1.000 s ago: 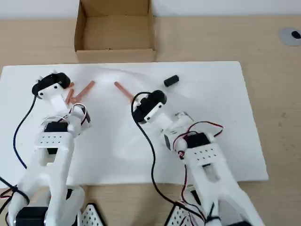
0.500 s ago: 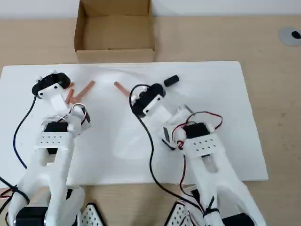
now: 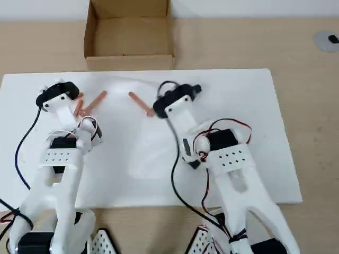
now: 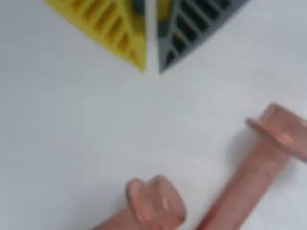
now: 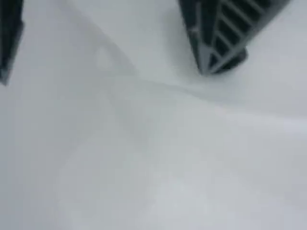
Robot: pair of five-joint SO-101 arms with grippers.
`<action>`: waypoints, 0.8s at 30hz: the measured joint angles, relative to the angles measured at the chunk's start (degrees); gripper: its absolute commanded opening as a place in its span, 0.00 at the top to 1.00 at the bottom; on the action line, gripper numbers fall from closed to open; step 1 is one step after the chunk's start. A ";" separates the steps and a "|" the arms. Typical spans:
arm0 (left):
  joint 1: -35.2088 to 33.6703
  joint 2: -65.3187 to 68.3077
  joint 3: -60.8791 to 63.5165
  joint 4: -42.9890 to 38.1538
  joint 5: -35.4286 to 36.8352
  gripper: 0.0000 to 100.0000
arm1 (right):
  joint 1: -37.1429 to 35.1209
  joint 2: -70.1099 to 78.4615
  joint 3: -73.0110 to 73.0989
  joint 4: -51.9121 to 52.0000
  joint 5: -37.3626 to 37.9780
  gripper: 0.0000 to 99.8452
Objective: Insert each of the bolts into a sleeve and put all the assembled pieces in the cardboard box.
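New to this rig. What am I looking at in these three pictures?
Two small robot arms sit at a table. The high view looks down from above; the other two pictures come from a camera on each wrist. On the white sheet lie copper-coloured bolts; a cardboard box stands beyond it. The left gripper is shut near two bolts, holding nothing. The right gripper is open over the sheet, also empty.

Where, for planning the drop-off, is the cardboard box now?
In the high view, the cardboard box sits on the wooden table just beyond the far edge of the white mat, nearer the left arm.
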 measured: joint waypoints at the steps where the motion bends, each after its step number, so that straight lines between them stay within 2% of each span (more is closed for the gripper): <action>1: 0.00 0.00 0.00 0.00 0.00 0.97 | 0.00 0.00 0.00 0.00 -2.46 0.70; 5: 0.00 0.00 0.00 0.00 0.00 0.97 | 0.00 2.46 -0.09 0.00 -7.21 0.70; 16: 0.00 0.00 0.00 0.00 0.00 0.97 | -0.44 21.80 -7.38 -0.53 -8.09 0.70; 24: 0.00 0.00 0.00 -0.18 0.00 0.97 | -2.99 26.20 -12.22 5.36 -0.70 0.70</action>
